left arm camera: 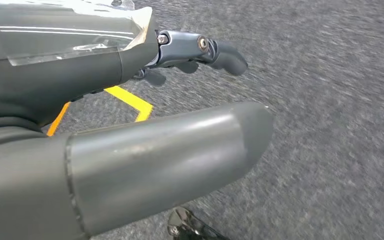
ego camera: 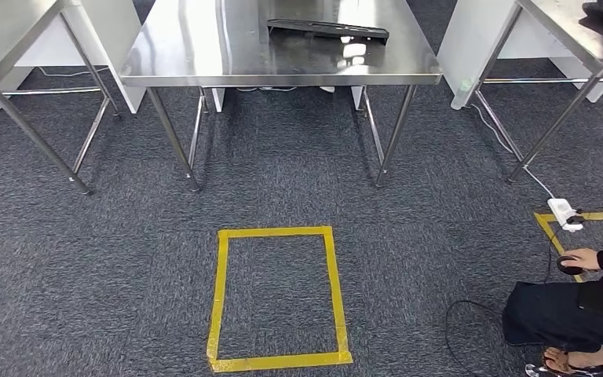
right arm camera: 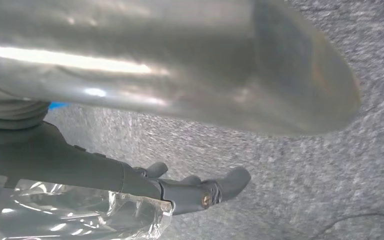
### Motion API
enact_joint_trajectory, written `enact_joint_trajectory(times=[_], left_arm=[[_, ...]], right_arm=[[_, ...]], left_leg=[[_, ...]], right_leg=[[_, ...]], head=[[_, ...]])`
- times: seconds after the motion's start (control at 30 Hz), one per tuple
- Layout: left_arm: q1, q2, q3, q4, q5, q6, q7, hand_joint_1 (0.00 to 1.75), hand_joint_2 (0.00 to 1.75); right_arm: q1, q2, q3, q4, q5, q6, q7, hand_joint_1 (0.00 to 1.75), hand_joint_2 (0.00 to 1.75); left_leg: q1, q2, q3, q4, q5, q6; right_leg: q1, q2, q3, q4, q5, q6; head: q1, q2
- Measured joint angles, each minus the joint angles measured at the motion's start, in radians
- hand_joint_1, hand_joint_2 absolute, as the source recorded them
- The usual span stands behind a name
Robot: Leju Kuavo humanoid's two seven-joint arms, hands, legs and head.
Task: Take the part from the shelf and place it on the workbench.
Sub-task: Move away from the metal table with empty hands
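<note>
A long flat black part (ego camera: 327, 30) lies on the steel workbench (ego camera: 204, 55) at the far side of the head view. My left hand (left arm camera: 170, 155) hangs over the grey carpet, with its thick thumb and dark fingers (left arm camera: 215, 50) apart and nothing between them. My right hand (right arm camera: 180, 75) also hangs above the carpet, and the gap between its fingers (right arm camera: 215, 190) and the thumb is empty.
Steel tables stand at the left (ego camera: 8, 39) and at the right (ego camera: 581, 31) of the workbench. A yellow tape rectangle (ego camera: 276, 361) marks the carpet in front of me. A person (ego camera: 573, 310) sits at the lower right, near a power strip (ego camera: 563, 212) and cables.
</note>
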Motion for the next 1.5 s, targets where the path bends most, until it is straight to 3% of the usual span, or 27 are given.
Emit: enact_joint_trajectory(times=[0.07,0.1,0.13,0.2,0.23,0.3,0.33,0.4,0.43,0.53,0.57,0.6,0.63,0.67,0.7,0.77,0.83,0.9,0.97,1.07,1.13,1.2,1.23,1.27,1.33,1.43,1.5], left_arm=[[0.001,0.000,0.000,0.003,0.000,0.000,0.000,0.00,0.00],[0.001,0.000,-0.001,0.005,0.000,0.000,0.000,0.00,0.00],[0.001,0.000,-0.001,0.007,0.000,0.000,0.000,0.00,0.00],[0.000,-0.002,-0.001,0.009,0.000,0.000,-0.002,0.00,0.00],[0.000,-0.002,-0.001,0.009,0.000,0.001,-0.004,0.00,0.00],[0.000,-0.003,-0.002,0.010,-0.002,0.005,-0.010,0.00,0.00],[0.000,-0.003,-0.002,0.010,-0.002,0.008,-0.014,0.00,0.00],[0.001,-0.003,-0.002,0.010,-0.003,0.014,-0.017,0.00,0.00],[0.002,-0.003,-0.002,0.011,-0.003,0.016,-0.018,0.00,0.00],[0.004,-0.003,-0.002,0.012,-0.001,0.019,-0.021,0.00,0.00],[0.004,-0.003,-0.002,0.013,0.000,0.019,-0.021,0.00,0.00],[0.004,-0.003,-0.002,0.013,0.000,0.019,-0.022,0.00,0.00],[0.004,-0.003,-0.002,0.014,0.000,0.020,-0.021,0.00,0.00],[0.004,-0.003,-0.002,0.014,0.000,0.020,-0.021,0.00,0.00],[0.004,-0.003,-0.002,0.014,0.001,0.020,-0.021,0.00,0.00],[0.001,-0.002,-0.002,0.014,0.001,0.021,-0.021,0.00,0.00],[0.000,0.000,-0.002,0.015,0.000,0.021,-0.021,0.00,0.00],[0.001,-0.001,-0.002,0.015,0.001,0.022,-0.021,0.00,0.00],[0.000,-0.002,-0.002,0.016,0.001,0.022,-0.021,0.00,0.00],[0.000,-0.004,-0.002,0.016,0.001,0.022,-0.021,0.00,0.00],[0.001,-0.006,-0.002,0.016,0.001,0.022,-0.021,0.00,0.00],[0.001,-0.007,-0.002,0.017,0.000,0.022,-0.021,0.00,0.00],[0.001,-0.008,-0.002,0.017,0.000,0.022,-0.021,0.00,0.00],[0.000,-0.008,-0.002,0.017,0.000,0.022,-0.021,0.00,0.00],[0.000,-0.007,-0.002,0.017,0.000,0.022,-0.021,0.00,0.00],[0.000,-0.006,-0.002,0.017,0.000,0.022,-0.022,0.00,0.00],[0.001,-0.006,-0.002,0.017,0.000,0.022,-0.022,0.00,0.00]], right_arm=[[0.000,-0.005,0.000,0.001,0.000,0.000,-0.008,0.00,0.00],[-0.001,-0.008,-0.001,0.001,0.000,0.000,-0.010,0.00,0.00],[-0.001,-0.010,-0.002,0.001,0.000,0.000,-0.013,0.00,0.00],[-0.002,-0.016,-0.005,0.001,0.000,0.000,-0.017,0.00,0.00],[-0.004,-0.018,-0.006,0.001,0.000,-0.001,-0.020,0.00,0.00],[-0.008,-0.020,-0.008,0.001,0.000,-0.002,-0.026,0.00,0.00],[-0.009,-0.020,-0.009,0.001,-0.001,-0.004,-0.028,0.00,0.00],[-0.007,-0.021,-0.012,0.002,-0.001,-0.008,-0.034,0.00,0.00],[-0.007,-0.021,-0.014,0.003,-0.002,-0.012,-0.038,0.00,0.00],[-0.006,-0.023,-0.017,0.004,-0.003,-0.021,-0.049,0.00,0.00],[-0.006,-0.024,-0.018,0.004,-0.002,-0.023,-0.051,0.00,0.00],[-0.006,-0.024,-0.019,0.004,-0.001,-0.025,-0.052,0.00,0.00],[-0.006,-0.025,-0.020,0.004,0.000,-0.027,-0.053,0.00,0.00],[-0.006,-0.025,-0.021,0.004,0.002,-0.029,-0.052,0.00,0.00],[-0.006,-0.026,-0.021,0.004,0.003,-0.030,-0.051,0.00,0.00],[-0.008,-0.026,-0.021,0.004,0.005,-0.032,-0.049,0.00,0.00],[-0.011,-0.026,-0.021,0.004,0.005,-0.033,-0.049,0.00,0.00],[-0.013,-0.027,-0.021,0.004,0.005,-0.035,-0.048,0.00,0.00],[-0.013,-0.027,-0.021,0.005,0.005,-0.035,-0.047,0.00,0.00],[-0.011,-0.030,-0.022,0.005,0.005,-0.036,-0.046,0.00,0.00],[-0.008,-0.031,-0.023,0.005,0.004,-0.037,-0.046,0.00,0.00],[-0.007,-0.033,-0.024,0.005,0.003,-0.039,-0.046,0.00,0.00],[-0.007,-0.034,-0.024,0.005,0.003,-0.039,-0.046,0.00,0.00],[-0.008,-0.035,-0.024,0.005,0.003,-0.040,-0.046,0.00,0.00],[-0.009,-0.034,-0.024,0.005,0.003,-0.041,-0.046,0.00,0.00],[-0.007,-0.034,-0.024,0.005,0.003,-0.041,-0.046,0.00,0.00],[-0.007,-0.034,-0.024,0.005,0.003,-0.041,-0.046,0.00,0.00]], left_leg=[[-0.001,0.002,-0.034,0.001,0.027,0.001],[-0.001,0.004,-0.052,0.002,0.041,-0.001],[-0.001,0.005,-0.071,0.004,0.054,-0.003],[0.001,0.006,-0.107,0.016,0.079,-0.012],[0.001,0.006,-0.123,0.025,0.089,-0.019],[0.000,0.005,-0.141,0.039,0.106,-0.032],[0.000,0.005,-0.145,0.040,0.114,-0.038],[0.004,0.004,-0.148,0.040,0.123,-0.051],[0.007,0.002,-0.153,0.051,0.104,-0.056],[0.012,-0.002,-0.190,0.188,-0.038,-0.067],[0.012,-0.002,-0.202,0.251,-0.072,-0.068],[0.012,-0.002,-0.206,0.296,-0.082,-0.069],[0.012,-0.002,-0.195,0.310,-0.071,-0.068],[0.012,-0.002,-0.164,0.288,-0.048,-0.064],[0.012,-0.003,-0.117,0.230,-0.024,-0.058],[0.008,-0.005,-0.023,0.097,-0.014,-0.042],[0.001,-0.007,0.010,0.035,-0.025,-0.031],[-0.001,-0.006,0.007,0.021,-0.015,-0.020],[0.003,-0.003,0.000,0.006,0.003,-0.006],[0.004,-0.001,-0.021,0.001,0.022,0.001],[0.003,0.000,-0.034,0.001,0.032,-0.002],[0.005,0.000,-0.042,0.005,0.039,-0.008],[0.004,0.000,-0.045,0.009,0.040,-0.012],[0.002,0.000,-0.048,0.014,0.040,-0.017],[-0.002,0.000,-0.055,0.024,0.035,-0.021],[-0.001,-0.002,-0.058,0.025,0.037,0.003],[0.002,-0.002,-0.059,0.023,0.044,0.003]], right_leg=[[-0.005,0.001,-0.015,0.113,-0.073,-0.002],[-0.008,0.001,-0.010,0.152,-0.076,0.008],[-0.011,0.001,0.007,0.165,-0.059,0.024],[-0.017,0.001,0.086,0.096,-0.004,0.054],[-0.016,0.002,0.148,0.015,-0.004,0.057],[-0.011,0.003,0.231,-0.122,-0.038,0.039],[-0.005,0.004,0.245,-0.154,-0.055,0.025],[-0.007,0.001,0.233,-0.153,-0.048,0.003],[-0.009,-0.001,0.226,-0.151,-0.039,-0.009],[-0.009,-0.006,0.196,-0.150,-0.009,-0.033],[-0.006,-0.007,0.184,-0.149,-0.001,-0.035],[-0.003,-0.007,0.172,-0.147,0.007,-0.034],[-0.001,-0.007,0.162,-0.144,0.014,-0.033],[0.000,-0.007,0.153,-0.141,0.019,-0.030],[0.001,-0.007,0.148,-0.137,0.023,-0.027],[0.002,-0.007,0.140,-0.131,0.030,-0.020],[0.003,-0.009,0.132,-0.128,0.038,-0.010],[0.005,-0.010,0.126,-0.126,0.044,0.003],[0.006,-0.007,0.100,-0.085,0.018,0.005],[0.000,-0.001,0.016,0.097,-0.073,0.000],[-0.005,-0.001,0.001,0.152,-0.089,0.013],[-0.012,-0.001,0.066,0.050,-0.048,0.037],[-0.015,-0.001,0.109,-0.029,-0.025,0.045],[-0.016,0.001,0.141,-0.092,-0.007,0.045],[-0.017,0.003,0.163,-0.143,0.007,0.032],[-0.014,0.005,0.160,-0.142,0.015,0.016],[-0.009,0.004,0.159,-0.142,0.018,0.010]], head=[[0.005,0.000],[0.005,0.000],[0.005,0.000],[0.005,0.000],[0.006,0.000],[0.005,0.000],[0.004,0.000],[0.001,0.000],[0.001,0.000],[-0.001,0.000],[-0.001,0.000],[-0.001,0.000],[-0.001,0.000],[-0.001,0.000],[-0.001,0.000],[-0.001,0.000],[-0.001,0.000],[-0.001,0.000],[0.001,0.000],[0.004,0.000],[0.004,0.000],[0.004,0.000],[0.004,0.000],[0.004,0.000],[0.003,0.000],[0.002,0.000],[0.002,0.000]])
